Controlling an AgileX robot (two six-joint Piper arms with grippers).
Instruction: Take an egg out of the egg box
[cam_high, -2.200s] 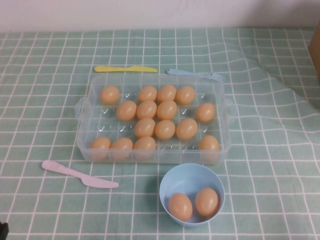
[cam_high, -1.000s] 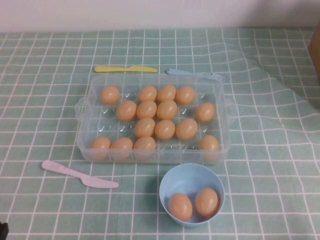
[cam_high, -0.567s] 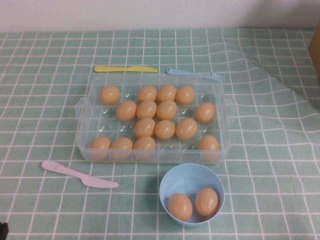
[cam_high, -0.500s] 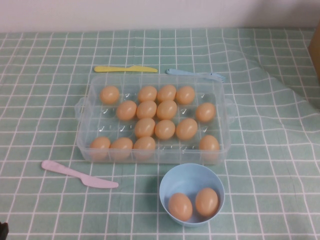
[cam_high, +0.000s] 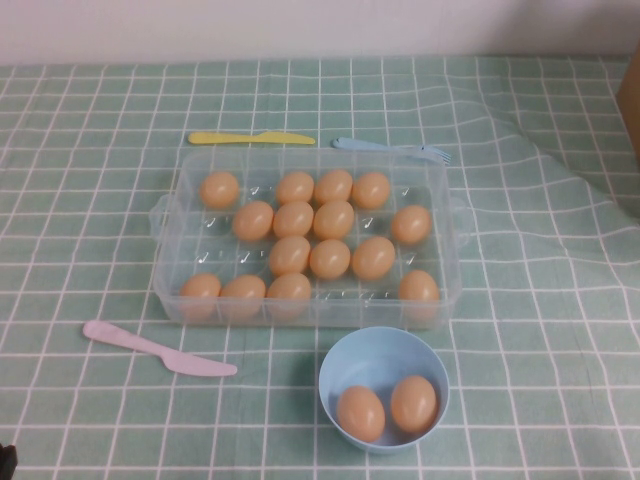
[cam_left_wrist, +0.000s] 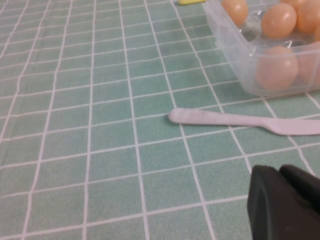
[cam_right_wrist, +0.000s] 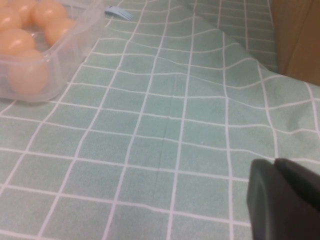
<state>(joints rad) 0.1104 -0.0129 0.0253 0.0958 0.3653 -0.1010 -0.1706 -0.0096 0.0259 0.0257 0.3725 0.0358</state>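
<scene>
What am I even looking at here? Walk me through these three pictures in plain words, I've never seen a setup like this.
This is a table robot with two arms, each ending in a grasping tool.

The high view looks down from the robot's own side. On the green checked tablecloth sits the egg box, a clear plastic tray with fifteen tan eggs. One egg sits at its near right corner. In front stands a light-blue bowl holding two more eggs. A pink plastic knife lies near left of the box; a yellow knife and a blue fork lie behind it.

The other two pictures come from cameras on the wrists. The left tool shows as a dark shape near the pink knife; the right tool hangs over bare cloth to the right of the box. Neither holds anything.
</scene>
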